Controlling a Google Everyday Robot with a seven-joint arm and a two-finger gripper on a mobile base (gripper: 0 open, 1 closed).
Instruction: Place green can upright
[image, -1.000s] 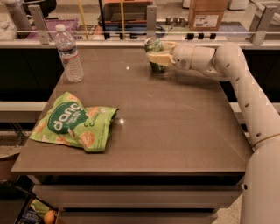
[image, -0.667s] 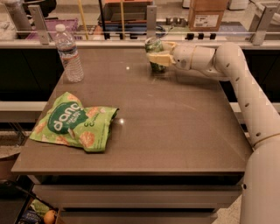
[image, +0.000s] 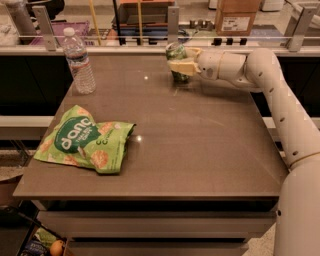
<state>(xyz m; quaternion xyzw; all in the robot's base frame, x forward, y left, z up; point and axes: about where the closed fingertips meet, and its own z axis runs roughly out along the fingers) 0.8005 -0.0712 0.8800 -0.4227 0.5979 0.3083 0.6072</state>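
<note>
- At the far edge of the table (image: 200, 150), about mid-width, the can (image: 175, 52) sits in the gripper (image: 180, 64), low over the surface or just touching it; I cannot tell which.
- The gripper pinches the can across its middle, one pale finger (image: 182, 66) crossing its near face.
- Over the last second almost nothing has changed: can and gripper are in the same spot and the same pose. I judge this a pause at the set-down, with the release still to come.
- The can's long axis runs close to vertical, one silver end up, the top leaning slightly left. It looks near enough upright that it should stand once let go, provided its base is flat on the table.
- The arm (image: 270, 80) reaches in from the right, bending down toward the near right corner.
- A bottle (image: 80, 62) stands upright at far left, well apart from the can.
- A green bag (image: 82, 140) lies flat at near left.
</note>
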